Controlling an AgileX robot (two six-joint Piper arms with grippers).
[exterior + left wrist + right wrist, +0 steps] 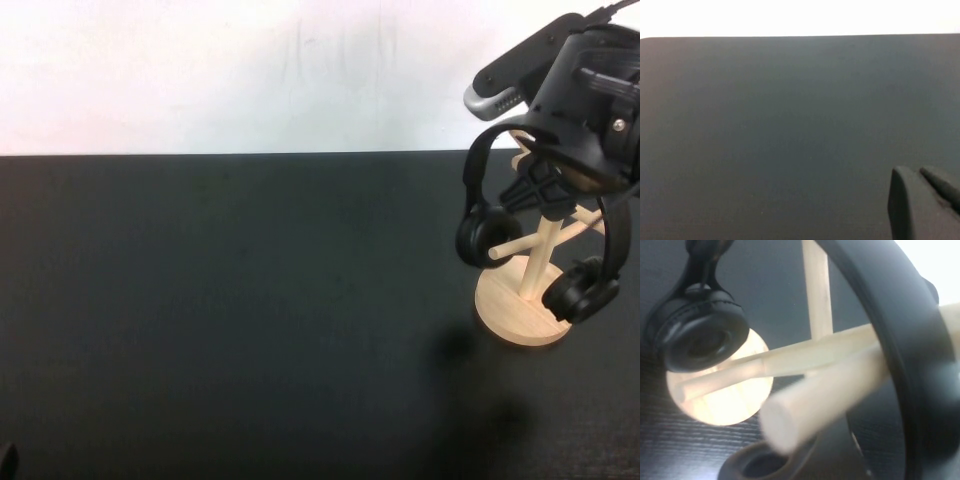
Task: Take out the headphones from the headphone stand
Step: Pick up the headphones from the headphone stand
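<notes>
Headphones (487,222) hang on the headphone stand (522,310) at the table's (250,320) 3 o'clock, headband up, cups down. Right end effector (545,190) sits at the headband, grip unclear; left end effector (920,205) is parked, grip unclear.

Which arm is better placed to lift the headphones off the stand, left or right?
Right. The right gripper hangs over the headphones on the headphone stand. The left gripper sits over bare table, far away.

The black desk (250,320) carries only the headphone stand (522,310), its round wooden base resting flat toward the far right, near the desk's right edge.
</notes>
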